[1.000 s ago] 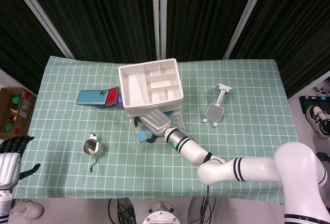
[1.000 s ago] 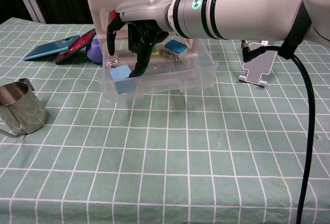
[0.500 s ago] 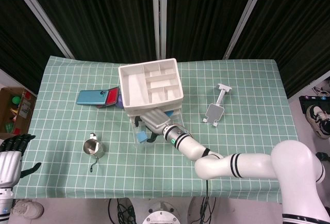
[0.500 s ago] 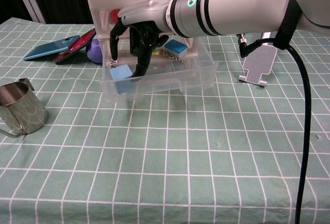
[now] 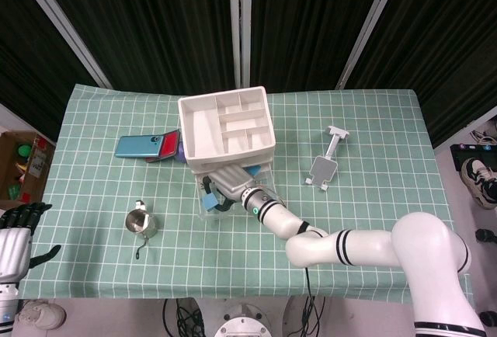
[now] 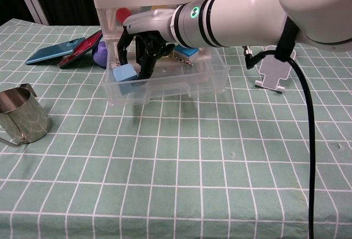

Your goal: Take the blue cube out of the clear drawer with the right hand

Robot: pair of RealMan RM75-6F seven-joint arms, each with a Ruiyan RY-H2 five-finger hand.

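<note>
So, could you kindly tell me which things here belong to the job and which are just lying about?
Part of the job:
- blue cube, at the drawer's front left
- clear drawer, pulled open
- right hand, fingers down in the drawer beside the cube

Just lying about:
- metal cup
- phone stand
- phones
- white organiser tray
- left hand, off to the side

Cube (image 6: 125, 72) in drawer (image 6: 209, 79) under organizer (image 5: 227, 128), cup (image 6: 19, 114) left, stand (image 6: 275, 74) right
</note>
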